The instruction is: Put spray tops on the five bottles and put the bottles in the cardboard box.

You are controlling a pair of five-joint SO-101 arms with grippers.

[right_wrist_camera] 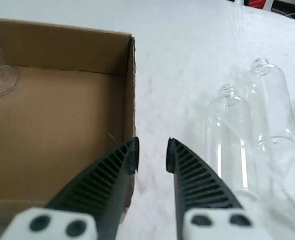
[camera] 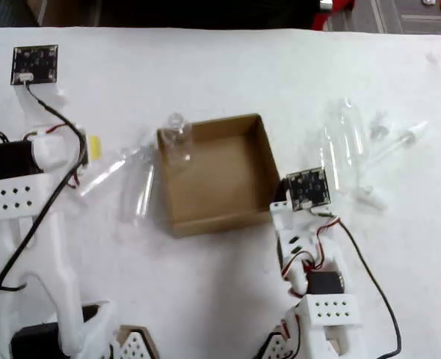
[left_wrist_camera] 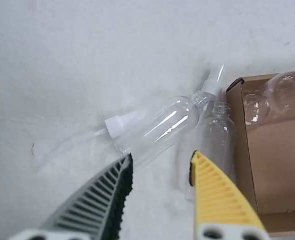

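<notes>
The cardboard box (camera: 239,202) sits mid-table, with one clear bottle (camera: 177,138) leaning in its far left corner. Two clear bottles lie just left of the box: a slanted one (left_wrist_camera: 160,127) and an uncapped one (left_wrist_camera: 215,140) against the box wall (left_wrist_camera: 242,150). A white spray top (left_wrist_camera: 120,125) with its thin tube lies by the slanted bottle. My left gripper (left_wrist_camera: 160,159) hangs open above these two, holding nothing. Right of the box lie two more uncapped bottles (right_wrist_camera: 230,135) (right_wrist_camera: 267,105). My right gripper (right_wrist_camera: 151,155) is open and holding nothing over the box's right wall (right_wrist_camera: 130,100).
Loose spray tops (camera: 404,138) (camera: 370,196) lie on the white table beyond the right-hand bottles. The left arm's body and black cable (camera: 52,187) take up the left side. The right arm's base (camera: 325,307) stands at the front.
</notes>
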